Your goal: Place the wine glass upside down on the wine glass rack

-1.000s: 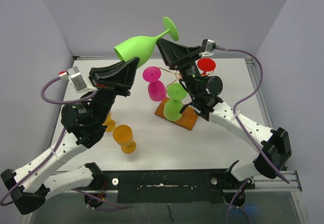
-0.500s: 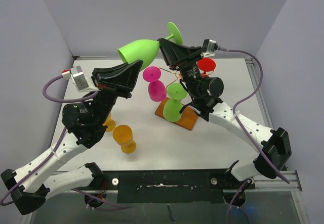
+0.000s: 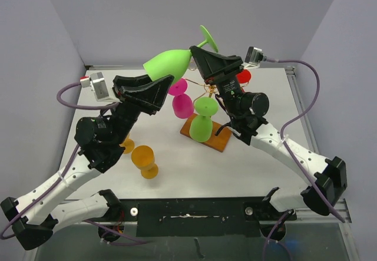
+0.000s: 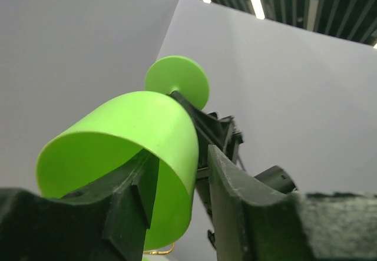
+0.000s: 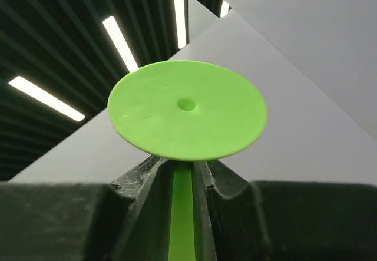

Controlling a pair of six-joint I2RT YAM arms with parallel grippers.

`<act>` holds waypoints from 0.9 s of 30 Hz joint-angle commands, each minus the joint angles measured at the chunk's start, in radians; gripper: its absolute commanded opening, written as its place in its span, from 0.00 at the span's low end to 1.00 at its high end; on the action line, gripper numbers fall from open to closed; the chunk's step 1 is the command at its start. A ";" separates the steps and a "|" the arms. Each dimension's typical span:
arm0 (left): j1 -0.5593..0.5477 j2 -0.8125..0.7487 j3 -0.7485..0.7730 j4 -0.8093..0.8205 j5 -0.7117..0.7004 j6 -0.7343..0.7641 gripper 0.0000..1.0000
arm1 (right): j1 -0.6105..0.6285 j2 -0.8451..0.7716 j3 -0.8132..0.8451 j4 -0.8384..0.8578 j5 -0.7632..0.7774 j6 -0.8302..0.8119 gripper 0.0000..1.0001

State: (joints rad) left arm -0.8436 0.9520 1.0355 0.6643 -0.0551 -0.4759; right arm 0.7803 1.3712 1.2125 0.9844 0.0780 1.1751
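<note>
A light green wine glass [image 3: 168, 63] hangs high in the air, lying almost level with its foot to the upper right. My right gripper [image 3: 194, 50] is shut on its stem just under the foot [image 5: 187, 109]. My left gripper [image 3: 169, 79] is open: one finger is inside the bowl [image 4: 135, 125], and the other is outside with a gap to the wall. The wine glass rack [image 3: 207, 88] is gold wire on a brown wooden base [image 3: 219, 138], below and right of the held glass.
On the rack hang a magenta glass [image 3: 181, 103], a second green glass [image 3: 203, 122] and a red glass [image 3: 242, 75]. An orange glass [image 3: 144, 158] stands on the table at front left, with another orange one [image 3: 126, 145] partly hidden behind my left arm.
The right gripper has carried the green glass up and to the right. The left gripper's jaws have opened off the bowl's rim and followed it to the right.
</note>
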 commanded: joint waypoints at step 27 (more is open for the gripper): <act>-0.003 0.121 0.412 -0.732 0.238 -0.212 0.47 | -0.133 -0.550 0.171 -1.394 -0.123 -1.012 0.00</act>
State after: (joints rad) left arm -0.8486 1.0306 1.3640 -0.0135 0.0917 -0.6548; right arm 0.6483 0.8124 1.3609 -0.2203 -0.0471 0.3374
